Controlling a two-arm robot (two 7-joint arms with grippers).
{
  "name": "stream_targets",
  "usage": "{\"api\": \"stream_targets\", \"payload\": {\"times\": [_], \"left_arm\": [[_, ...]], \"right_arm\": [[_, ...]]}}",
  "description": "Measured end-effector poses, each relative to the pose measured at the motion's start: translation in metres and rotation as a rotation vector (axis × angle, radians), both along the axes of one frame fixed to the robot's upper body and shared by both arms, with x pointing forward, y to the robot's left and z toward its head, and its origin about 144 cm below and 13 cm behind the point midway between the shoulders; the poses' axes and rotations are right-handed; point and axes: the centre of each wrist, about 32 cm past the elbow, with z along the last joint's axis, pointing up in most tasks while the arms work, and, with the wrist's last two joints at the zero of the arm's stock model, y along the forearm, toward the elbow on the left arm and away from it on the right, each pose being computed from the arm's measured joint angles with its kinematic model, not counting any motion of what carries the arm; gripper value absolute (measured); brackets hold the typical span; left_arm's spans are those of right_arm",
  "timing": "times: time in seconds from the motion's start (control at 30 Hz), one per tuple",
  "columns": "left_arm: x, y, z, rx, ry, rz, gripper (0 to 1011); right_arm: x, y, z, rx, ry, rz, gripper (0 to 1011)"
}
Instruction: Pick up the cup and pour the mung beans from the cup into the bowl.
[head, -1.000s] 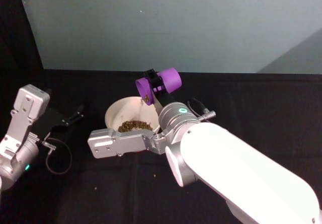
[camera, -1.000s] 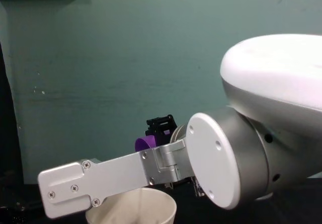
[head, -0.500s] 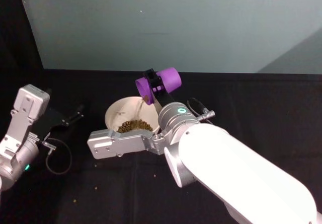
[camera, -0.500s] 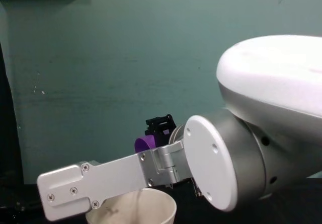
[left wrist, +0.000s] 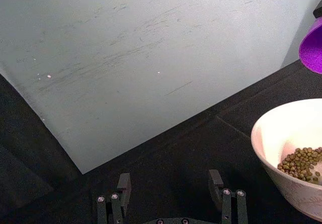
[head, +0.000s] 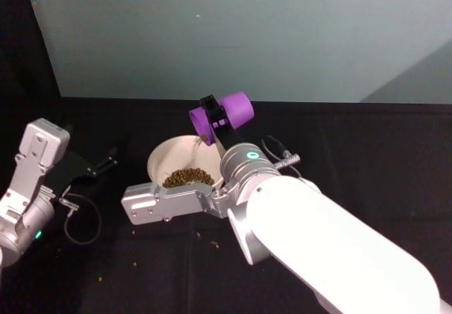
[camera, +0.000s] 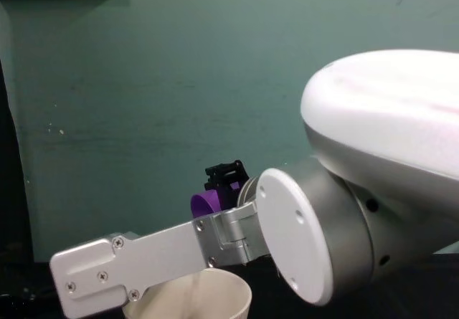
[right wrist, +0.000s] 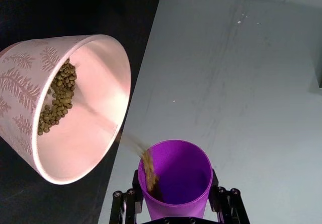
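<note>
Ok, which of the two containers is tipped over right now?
The purple cup, held on its side by the right gripper above the bowl, beans streaming out. The bowl sits upright on the table. Left gripper is parked, open.

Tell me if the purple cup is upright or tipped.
Tipped. The cup lies nearly on its side above the bowl, mouth toward it, mung beans spilling from its rim.
</note>
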Motion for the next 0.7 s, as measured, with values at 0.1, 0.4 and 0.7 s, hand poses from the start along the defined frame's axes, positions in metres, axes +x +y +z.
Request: {"api": "stream_targets", "payload": {"times": [0.1,0.4,0.7], "left_arm": [[0.0000,0.0000,0.0000,0.000,0.000,0.000,1011],[0.0000,0.0000,0.0000,0.000,0.000,0.000,1011],[0.0000,0.0000,0.0000,0.000,0.000,0.000,1011]], "right_arm": [[-0.0005,0.0009,-0.0001,-0.007,-0.004,0.000,735],[-0.0015,0.0034,-0.0018,-0.026,-0.013,0.002,735],[-0.0028,0.0054,-0.0032,-0.050,-0.027,0.001,735]]}}
